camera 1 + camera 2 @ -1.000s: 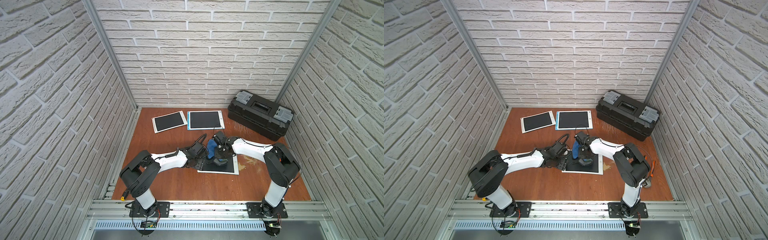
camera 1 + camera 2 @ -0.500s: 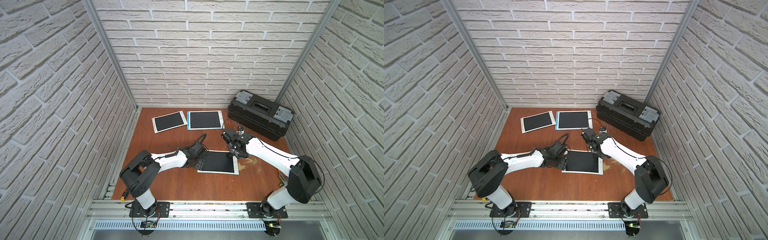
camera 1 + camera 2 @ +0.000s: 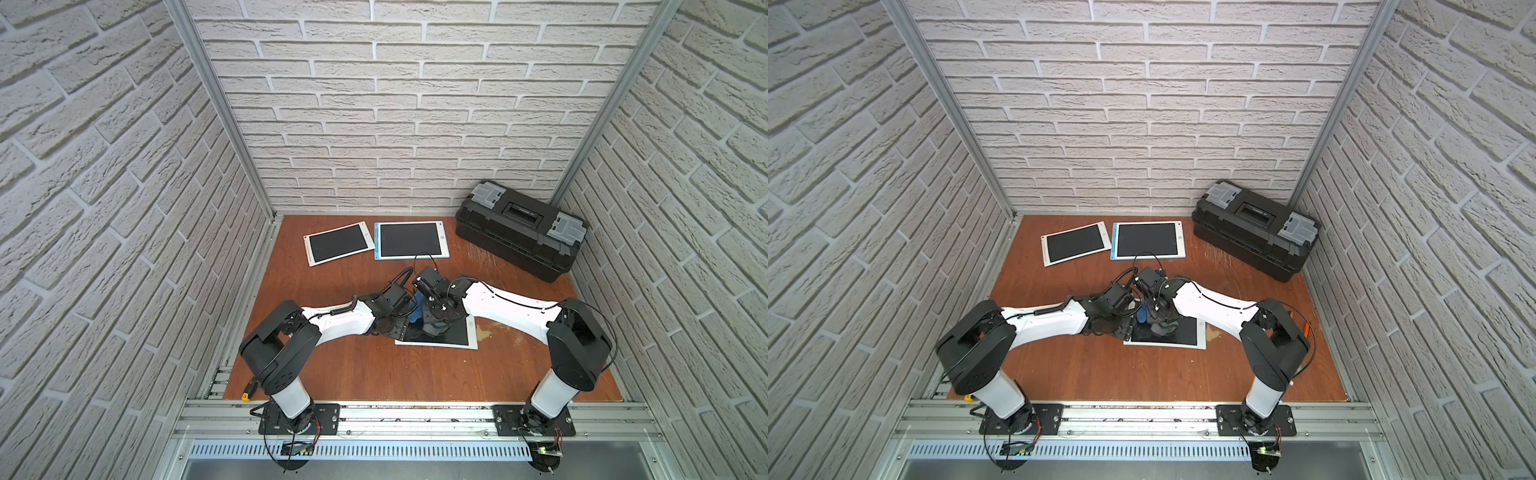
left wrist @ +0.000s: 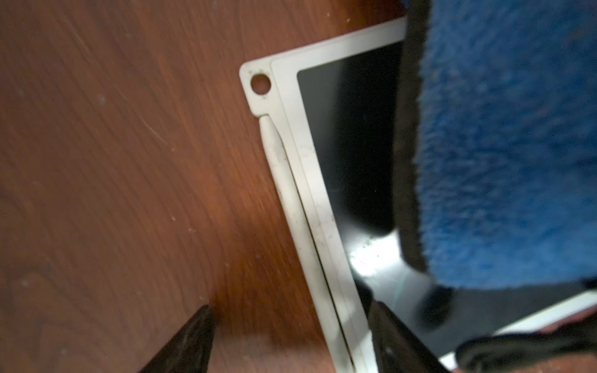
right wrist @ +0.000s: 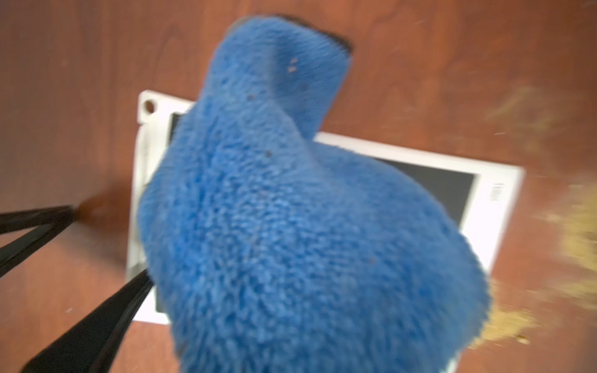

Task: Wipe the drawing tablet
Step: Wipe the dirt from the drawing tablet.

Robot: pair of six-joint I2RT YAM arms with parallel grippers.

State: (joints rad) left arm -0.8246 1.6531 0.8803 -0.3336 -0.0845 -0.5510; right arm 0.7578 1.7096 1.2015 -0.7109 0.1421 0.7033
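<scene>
Far left on the table: spare tablet with a white frame, lying flat with a dark screen. Left gripper is down at the left edge of the drawing tablet, jaws spread wide and straddling that edge, one fingertip on the wood and the other on the tablet's frame. Nothing is clamped. Far centre: second spare tablet with a blue edge, just beside the white-framed one. The drawing tablet lies flat near mid-table between the two arms, white bezel with a hole in its far-left corner. The blue cloth hangs over its left half, bunched. Right gripper is closed on the cloth, its fingers buried in the fabric. There is a small dark marking on the right bezel, too blurred to read. A yellowish smear sits on the wood just right of the tablet. Far right: black toolbox with grey latches and no legible label.
</scene>
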